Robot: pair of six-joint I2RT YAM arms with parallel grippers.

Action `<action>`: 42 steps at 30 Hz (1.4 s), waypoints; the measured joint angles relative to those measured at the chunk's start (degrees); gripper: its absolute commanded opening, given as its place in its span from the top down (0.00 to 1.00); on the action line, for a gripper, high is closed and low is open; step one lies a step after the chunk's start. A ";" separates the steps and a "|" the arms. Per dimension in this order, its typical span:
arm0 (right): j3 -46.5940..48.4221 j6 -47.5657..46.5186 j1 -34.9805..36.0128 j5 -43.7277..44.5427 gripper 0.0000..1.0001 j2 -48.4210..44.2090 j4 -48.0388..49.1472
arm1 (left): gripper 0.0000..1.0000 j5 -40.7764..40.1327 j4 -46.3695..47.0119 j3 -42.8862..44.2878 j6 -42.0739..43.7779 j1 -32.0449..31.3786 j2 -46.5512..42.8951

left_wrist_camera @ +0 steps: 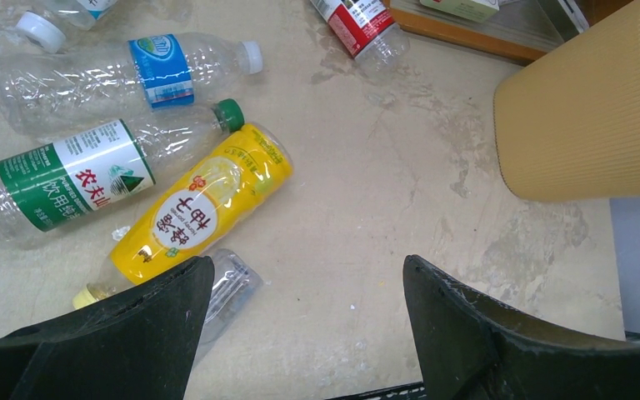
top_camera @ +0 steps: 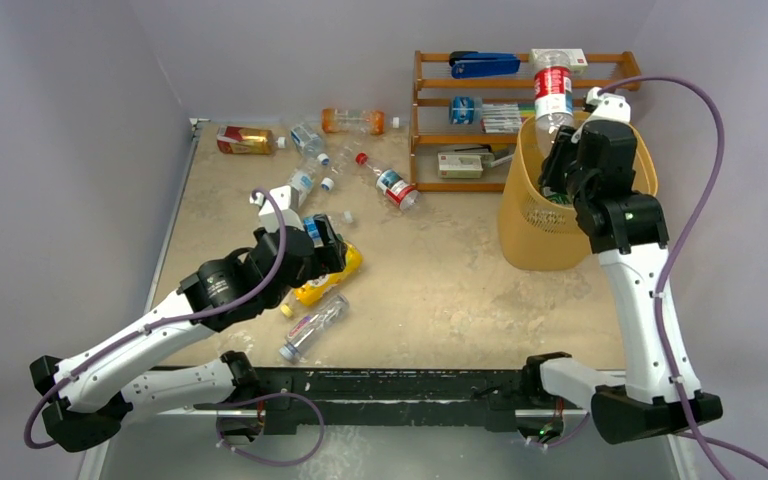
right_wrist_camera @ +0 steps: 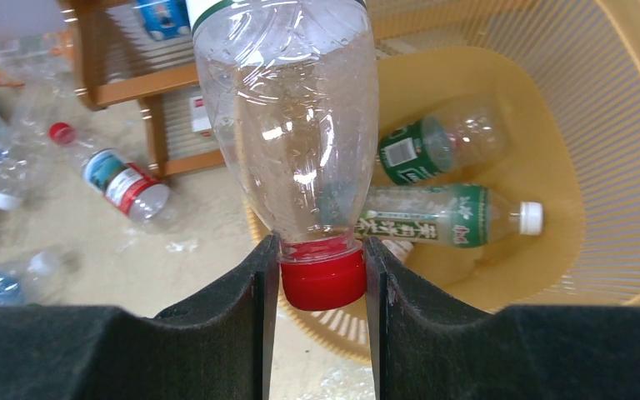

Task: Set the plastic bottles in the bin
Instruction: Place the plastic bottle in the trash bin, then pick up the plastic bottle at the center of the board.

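My right gripper (right_wrist_camera: 322, 267) is shut on the red cap of a clear red-labelled bottle (top_camera: 553, 95) (right_wrist_camera: 287, 117), held neck-down over the left side of the yellow-orange bin (top_camera: 540, 235) (right_wrist_camera: 633, 92). Two green-labelled bottles (right_wrist_camera: 433, 217) lie inside the bin. My left gripper (left_wrist_camera: 308, 267) (top_camera: 328, 245) hangs open over bare table with nothing between its fingers. To its left lie a yellow bottle (left_wrist_camera: 200, 208), a green-labelled bottle (left_wrist_camera: 75, 179), a blue-labelled bottle (left_wrist_camera: 133, 75) and a clear bottle (left_wrist_camera: 229, 287) partly hidden by the left finger.
More bottles lie at the back left of the table: an amber one (top_camera: 245, 140), an orange one (top_camera: 353, 121) and a red-capped one (top_camera: 388, 182). A brown wooden shelf rack (top_camera: 430, 160) with a blue stapler (top_camera: 485, 65) stands behind the bin. White caps sit on some of the bottles.
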 measured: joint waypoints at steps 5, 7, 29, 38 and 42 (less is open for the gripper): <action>0.00 -1.53 -6.73 -4.13 0.50 1.73 0.42 | 0.16 -0.02 0.24 0.00 -0.02 0.00 -0.04; 0.00 -1.99 -8.66 -5.60 0.35 2.51 0.63 | 0.16 -0.02 0.22 0.00 -0.02 0.00 -0.07; 1.73 -2.34 -11.19 -28.24 0.10 -2.40 4.50 | 0.09 1.44 -2.89 -1.57 2.95 0.00 11.50; -8.76 -0.28 -7.17 -40.50 0.09 -6.23 7.52 | 0.10 1.77 -2.34 -1.79 8.26 0.00 23.85; -11.08 0.15 -5.81 -42.27 0.08 -7.85 7.58 | 0.10 3.17 -2.36 -1.75 10.10 0.00 27.30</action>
